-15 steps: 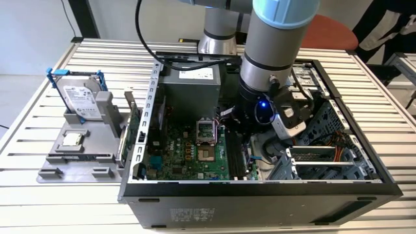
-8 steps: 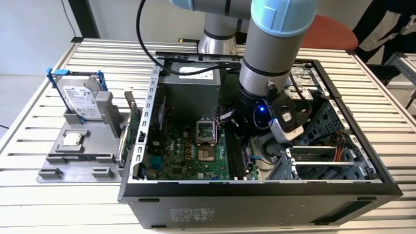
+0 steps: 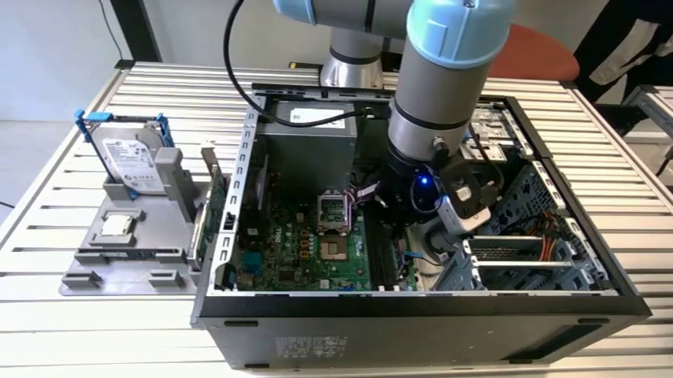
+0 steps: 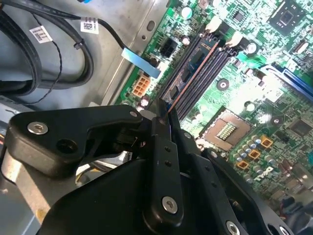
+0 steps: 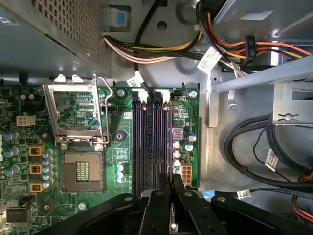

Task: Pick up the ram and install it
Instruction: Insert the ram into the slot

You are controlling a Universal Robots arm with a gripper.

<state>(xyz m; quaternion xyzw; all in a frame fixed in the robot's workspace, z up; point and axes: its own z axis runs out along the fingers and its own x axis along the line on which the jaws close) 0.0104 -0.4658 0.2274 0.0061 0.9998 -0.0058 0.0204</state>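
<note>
Arm is down inside the open computer case (image 3: 421,303), which sits on a slatted metal bench (image 3: 631,197). Hand (image 5: 172,182) is pinched narrow on the ram (image 4: 165,104), held edge-on just above the memory slots (image 5: 151,142) on the green motherboard (image 3: 315,252). Grey parts stand (image 3: 131,260) with a hard drive (image 3: 135,165) sits at the exterior view's left.
</note>
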